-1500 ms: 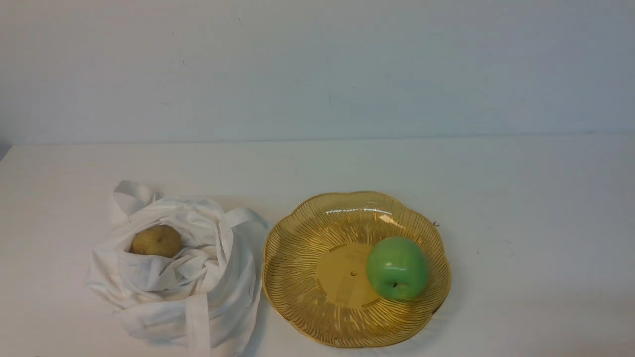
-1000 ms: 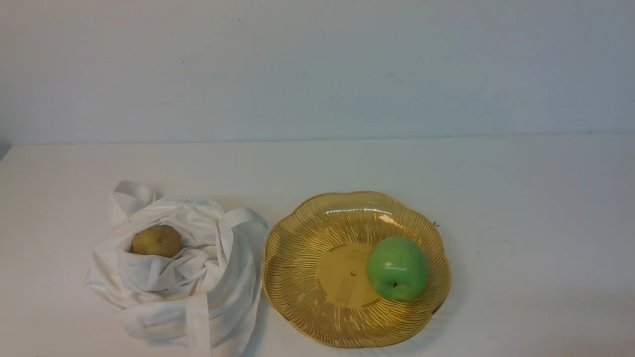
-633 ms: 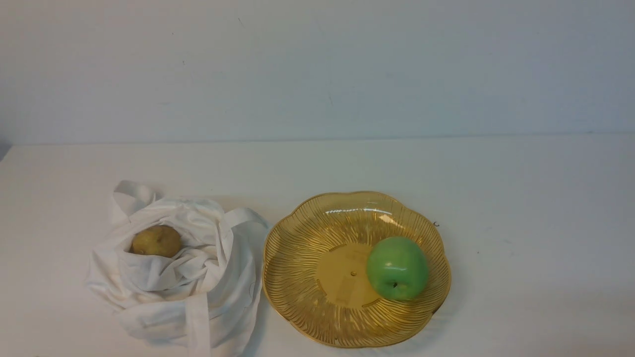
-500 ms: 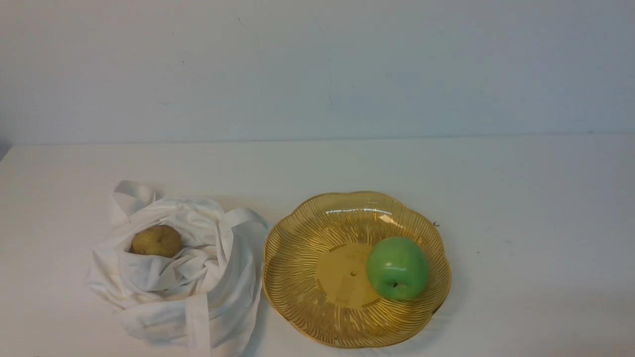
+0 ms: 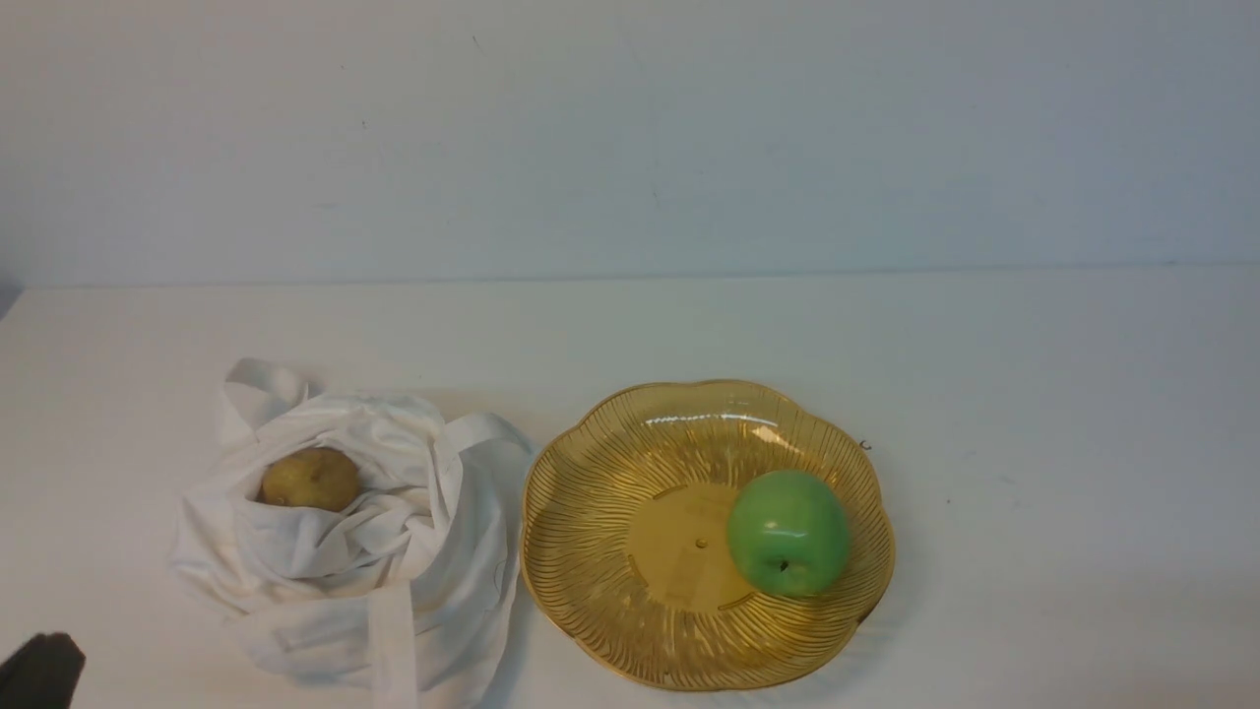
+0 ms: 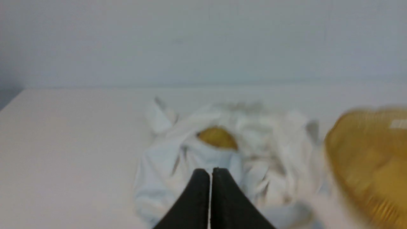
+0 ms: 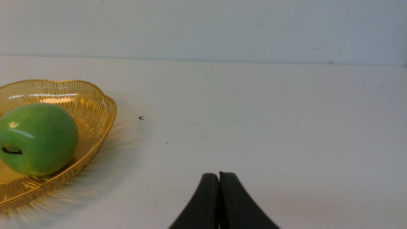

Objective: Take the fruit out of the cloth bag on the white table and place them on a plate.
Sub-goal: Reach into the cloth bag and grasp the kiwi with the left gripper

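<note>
Left gripper [image 6: 210,173], jaws together and empty, has newly appeared near left of the cloth bag [image 5: 345,551]; fruit [image 5: 309,479] unmoved inside; right gripper [image 7: 219,178] likewise closed, holding nothing

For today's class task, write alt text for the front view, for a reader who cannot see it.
A small brownish fruit sits in an open white cloth bag on a white table, left of an amber plate holding a green apple. A dark piece of the left arm shows at bottom left.
</note>
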You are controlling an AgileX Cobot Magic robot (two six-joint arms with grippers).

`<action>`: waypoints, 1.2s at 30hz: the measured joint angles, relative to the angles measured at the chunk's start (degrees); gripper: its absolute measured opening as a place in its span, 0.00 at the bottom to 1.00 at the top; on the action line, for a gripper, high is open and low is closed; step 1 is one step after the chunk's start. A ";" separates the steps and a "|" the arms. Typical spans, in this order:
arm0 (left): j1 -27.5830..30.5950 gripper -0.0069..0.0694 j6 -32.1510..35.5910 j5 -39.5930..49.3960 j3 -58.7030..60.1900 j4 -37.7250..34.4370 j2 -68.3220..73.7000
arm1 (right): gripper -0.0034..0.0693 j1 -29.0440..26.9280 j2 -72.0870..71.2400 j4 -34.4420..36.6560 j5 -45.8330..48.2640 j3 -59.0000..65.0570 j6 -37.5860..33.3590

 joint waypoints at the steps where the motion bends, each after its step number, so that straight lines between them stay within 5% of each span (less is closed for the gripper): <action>1: 0.00 0.08 -1.59 -1.97 0.00 -2.74 0.00 | 0.03 0.00 0.00 0.00 0.00 0.00 0.00; 8: 0.00 0.08 -5.00 -7.57 0.00 -14.17 0.00 | 0.03 0.00 0.00 0.00 0.00 0.00 0.00; 19: 0.00 0.08 -4.08 -22.50 -8.19 -12.22 0.00 | 0.03 0.00 0.00 0.00 0.00 0.00 0.00; 23: 0.00 0.08 0.04 -5.63 -26.55 -2.75 6.08 | 0.03 0.00 0.00 0.00 0.00 0.00 0.00; 31: 0.00 0.08 1.44 53.79 -59.19 2.24 39.06 | 0.03 0.00 0.00 0.00 0.00 0.00 0.00; 36: 0.00 0.08 4.06 64.53 -65.68 1.62 61.01 | 0.03 0.00 0.00 0.00 0.00 0.00 0.00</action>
